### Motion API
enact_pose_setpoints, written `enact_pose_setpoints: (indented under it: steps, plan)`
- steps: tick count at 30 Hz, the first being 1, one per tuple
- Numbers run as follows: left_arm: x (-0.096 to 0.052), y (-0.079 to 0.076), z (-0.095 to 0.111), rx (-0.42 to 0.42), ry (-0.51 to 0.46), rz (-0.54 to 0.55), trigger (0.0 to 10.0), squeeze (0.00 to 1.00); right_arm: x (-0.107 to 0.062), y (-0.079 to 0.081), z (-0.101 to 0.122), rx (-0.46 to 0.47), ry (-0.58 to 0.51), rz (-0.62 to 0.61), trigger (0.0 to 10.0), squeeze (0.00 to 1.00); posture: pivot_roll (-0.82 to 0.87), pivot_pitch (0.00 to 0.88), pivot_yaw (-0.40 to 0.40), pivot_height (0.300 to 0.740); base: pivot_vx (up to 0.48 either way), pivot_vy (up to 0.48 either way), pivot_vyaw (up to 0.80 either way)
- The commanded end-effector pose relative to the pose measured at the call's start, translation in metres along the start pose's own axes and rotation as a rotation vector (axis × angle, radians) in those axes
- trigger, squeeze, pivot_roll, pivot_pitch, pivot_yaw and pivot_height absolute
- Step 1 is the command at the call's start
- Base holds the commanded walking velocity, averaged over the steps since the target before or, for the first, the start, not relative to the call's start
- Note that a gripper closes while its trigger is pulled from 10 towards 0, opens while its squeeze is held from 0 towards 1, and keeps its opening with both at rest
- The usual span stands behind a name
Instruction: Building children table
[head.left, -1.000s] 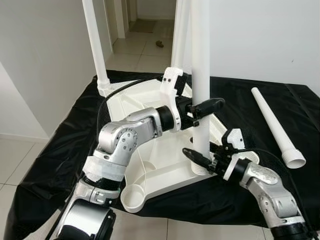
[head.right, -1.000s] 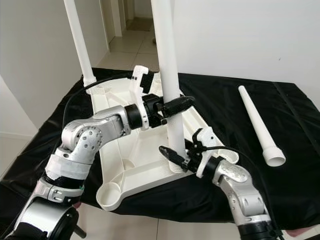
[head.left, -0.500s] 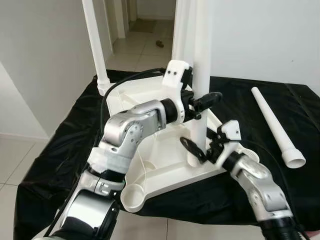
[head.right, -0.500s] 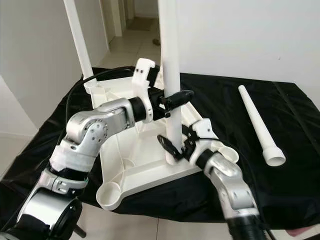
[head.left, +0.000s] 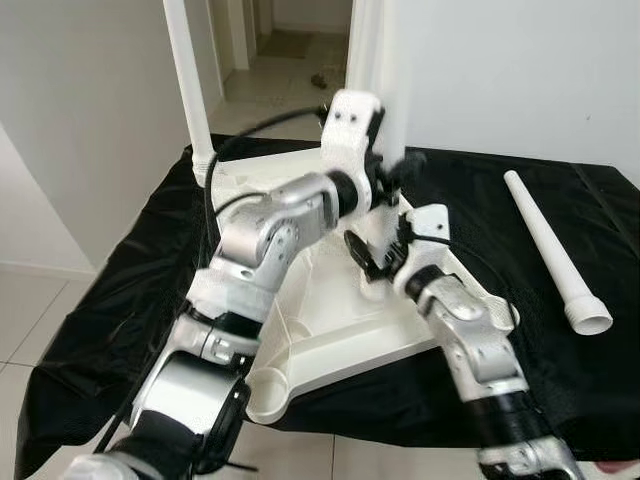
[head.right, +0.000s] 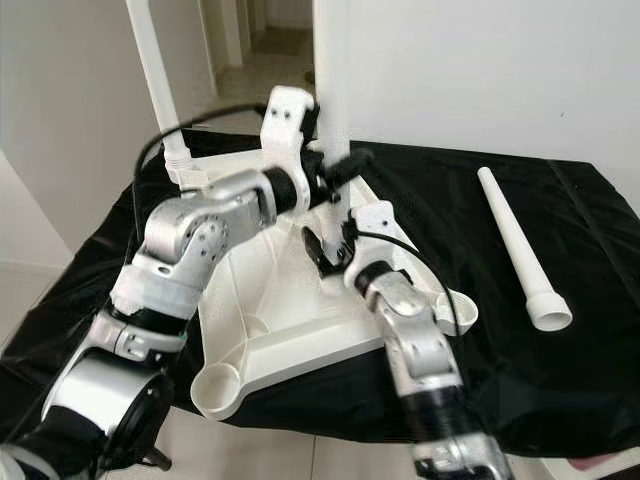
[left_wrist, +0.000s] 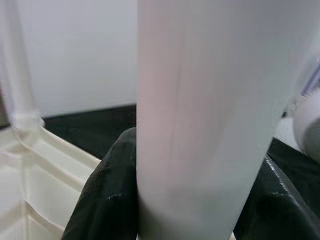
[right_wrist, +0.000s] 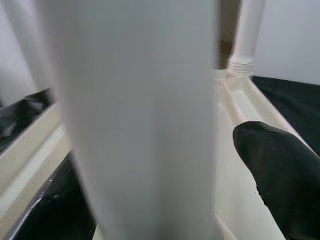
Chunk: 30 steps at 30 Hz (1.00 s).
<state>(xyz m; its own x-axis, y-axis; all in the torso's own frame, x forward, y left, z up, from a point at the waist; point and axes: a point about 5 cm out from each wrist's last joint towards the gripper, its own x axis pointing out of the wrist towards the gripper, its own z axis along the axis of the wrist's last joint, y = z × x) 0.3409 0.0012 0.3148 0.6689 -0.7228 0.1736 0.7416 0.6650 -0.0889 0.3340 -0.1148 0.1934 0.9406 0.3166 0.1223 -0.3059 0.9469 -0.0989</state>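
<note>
Smooth white plastic table legs (head.left: 545, 232) and tabletop (head.left: 320, 330); crinkled black cloth (head.left: 130, 290).

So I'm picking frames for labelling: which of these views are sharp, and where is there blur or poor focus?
Both eye views: background crisp, loose leg sharp, but the arms and left claw are motion-smeared. Left wrist view: the held leg is soft and close, the black fingers fairly clear. Right wrist view: the leg is strongly blurred, its edges washed out.

White walls (head.left: 520, 70), pale tiled floor (head.left: 40, 320), open doorway (head.left: 280, 40) beyond.
</note>
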Motion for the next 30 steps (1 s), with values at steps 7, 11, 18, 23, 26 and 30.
enact_pose_setpoints:
  steps: [7, 11, 18, 23, 26, 30]
  plan:
    - [0.005, 0.006, 0.009, 0.030, -0.045, 0.090, 10.0, 0.00, 0.011, -0.009, -0.004, -0.032, 0.030, -0.218, 10.0, 0.00, -0.01, 0.013, 0.004, 0.740, 0.000, 0.000, 0.00]
    - [0.009, 0.005, 0.013, 0.029, -0.077, 0.159, 10.0, 0.00, 0.017, -0.005, 0.001, -0.104, 0.000, -0.325, 10.0, 0.00, -0.01, 0.010, 0.010, 0.740, 0.000, 0.000, 0.00]
    - [0.016, -0.002, 0.011, 0.027, -0.088, 0.184, 10.0, 0.00, 0.023, 0.001, 0.004, -0.126, -0.020, -0.405, 10.0, 0.00, 0.00, 0.009, 0.012, 0.740, 0.000, 0.000, 0.00]
    - [0.020, -0.009, 0.008, 0.049, -0.088, 0.190, 10.0, 0.00, 0.026, 0.010, 0.006, -0.201, -0.042, -0.422, 10.0, 0.00, 0.00, 0.010, 0.009, 0.740, 0.000, 0.000, 0.00]
    - [0.023, -0.013, 0.008, 0.051, -0.090, 0.194, 10.0, 0.00, 0.026, 0.016, 0.006, -0.247, -0.069, -0.428, 10.0, 0.00, 0.00, 0.012, 0.002, 0.740, 0.000, 0.000, 0.00]
    - [0.026, -0.018, 0.006, 0.047, -0.094, 0.201, 10.0, 0.00, 0.027, 0.020, 0.007, -0.266, -0.090, -0.446, 10.0, 0.00, 0.00, 0.009, -0.004, 0.740, 0.000, 0.000, 0.00]
